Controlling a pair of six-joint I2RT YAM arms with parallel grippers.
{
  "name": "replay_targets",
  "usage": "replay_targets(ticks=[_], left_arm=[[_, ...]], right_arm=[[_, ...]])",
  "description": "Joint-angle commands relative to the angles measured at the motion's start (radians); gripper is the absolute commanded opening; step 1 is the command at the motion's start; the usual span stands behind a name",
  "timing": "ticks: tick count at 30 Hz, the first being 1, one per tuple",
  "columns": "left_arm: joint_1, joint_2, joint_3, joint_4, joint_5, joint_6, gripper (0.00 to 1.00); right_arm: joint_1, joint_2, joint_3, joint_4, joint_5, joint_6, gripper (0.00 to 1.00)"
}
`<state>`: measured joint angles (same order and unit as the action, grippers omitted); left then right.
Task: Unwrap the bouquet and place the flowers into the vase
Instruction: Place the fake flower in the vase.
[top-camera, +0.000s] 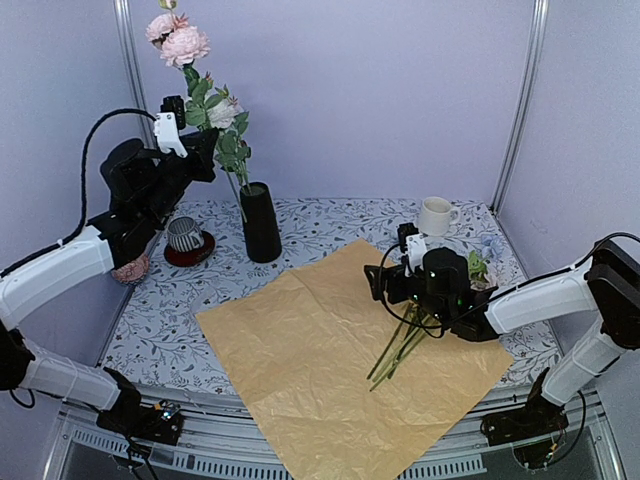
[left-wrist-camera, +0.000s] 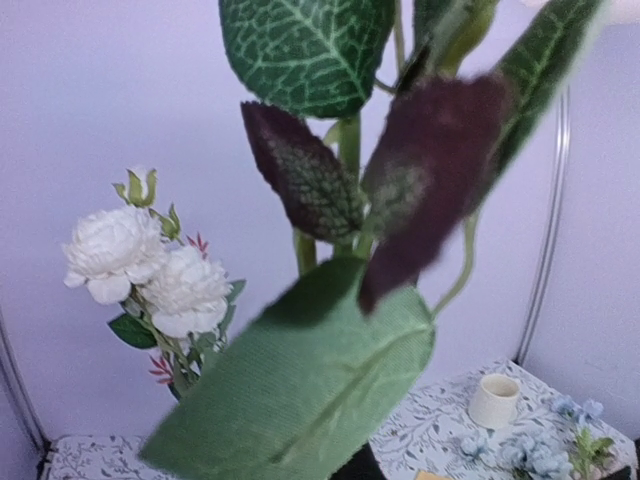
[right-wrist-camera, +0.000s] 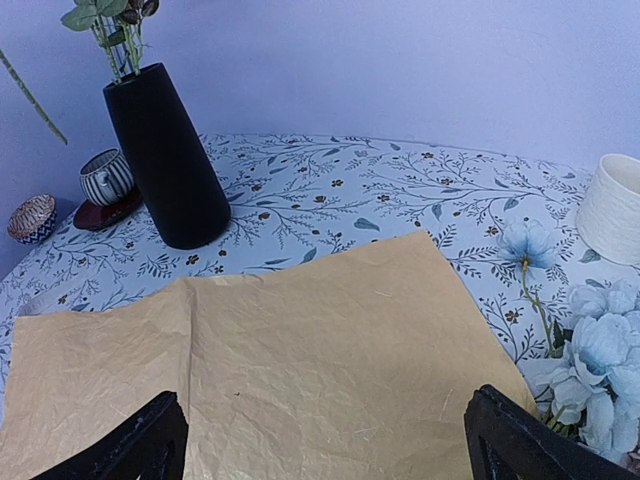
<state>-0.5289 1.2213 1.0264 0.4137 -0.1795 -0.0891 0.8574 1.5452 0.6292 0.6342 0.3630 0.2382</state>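
Two arms at the placing step. The left gripper (top-camera: 208, 142), held high above and to the left of the vase (top-camera: 260, 222), is clenched on the leafy stalks of the flowers (top-camera: 185, 42). Their pink heads stand well above the vase, and a thin stem hangs down outside it, its end in the air to the left. The right gripper (top-camera: 388, 288), to the right of the vase and low over the wrapping paper (top-camera: 300, 370) spread flat on the table, is shown with jaws fully released and nothing grasped. The remaining stems (top-camera: 400, 345) lie on the paper beside it, on the side away from the vase, with pale blue blooms (right-wrist-camera: 600, 350) past the paper's far edge. For a clean placement, it is judged that the held stalks should be brought over the mouth and lowered straight down along the vase's axis until the ends are well inside, and let go only then; any sideways pull is to be avoided, since the slim vase could be tipped
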Motion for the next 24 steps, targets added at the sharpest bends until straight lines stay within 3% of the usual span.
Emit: replay_targets(ticks=[1, 12, 19, 24], left_arm=[[0.021, 0.045, 0.048, 0.104, -0.067, 0.074, 0.00], [0.028, 0.182, 0.229, 0.148, -0.038, 0.099, 0.00], [0.036, 0.239, 0.254, 0.175, -0.071, 0.144, 0.00], [0.079, 0.285, 0.255, 0.164, -0.058, 0.097, 0.00]], right_arm=[[0.010, 0.000, 0.020, 0.011, -0.005, -0.019, 0.99], [0.014, 0.004, 0.017, 0.022, -0.030, -0.036, 0.99], [0.015, 0.002, 0.017, 0.022, -0.033, -0.039, 0.99], [0.016, -0.005, 0.013, 0.022, -0.031, -0.040, 0.99]])
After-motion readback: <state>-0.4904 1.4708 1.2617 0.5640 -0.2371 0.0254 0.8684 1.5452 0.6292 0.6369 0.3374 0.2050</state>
